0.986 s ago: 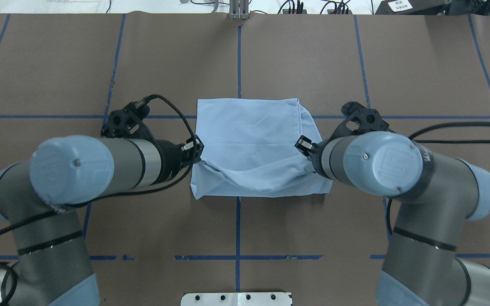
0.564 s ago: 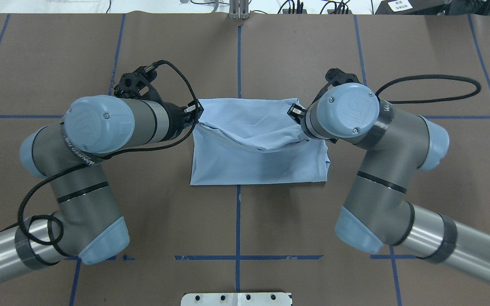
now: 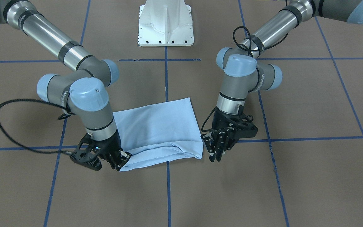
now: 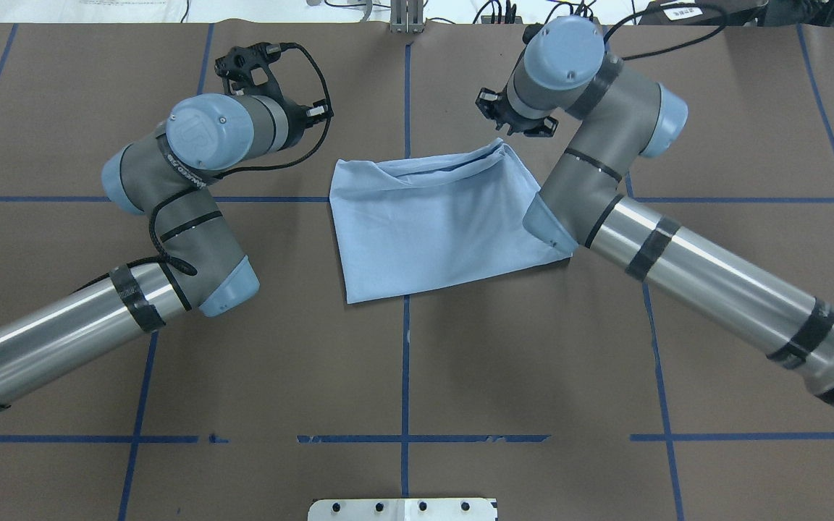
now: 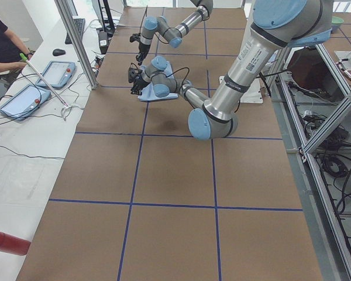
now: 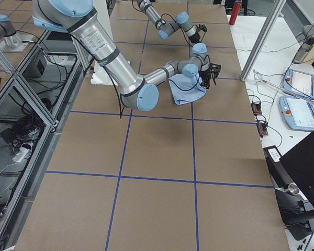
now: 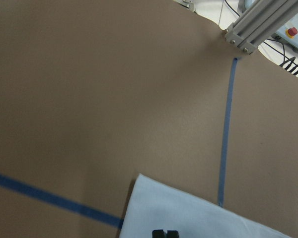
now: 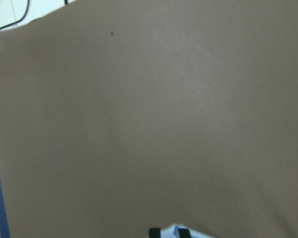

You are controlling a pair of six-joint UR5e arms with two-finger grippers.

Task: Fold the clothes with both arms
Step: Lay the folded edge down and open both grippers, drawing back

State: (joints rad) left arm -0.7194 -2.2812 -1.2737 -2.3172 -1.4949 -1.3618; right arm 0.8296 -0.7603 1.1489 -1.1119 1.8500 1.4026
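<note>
The T-shirt is soft, matt light blue cloth, smooth apart from shallow creases. Beneath it the surface is dull brown and paper-like with a faint grain, crossed by blue tape lines. The left arm and right arm have shiny bare-metal tubes, satin grey joints and smooth light blue caps. The left end effector and right end effector are matt black, and the black cables look braided.

Light blue T-shirt; brown table, blue gridlines.
</note>
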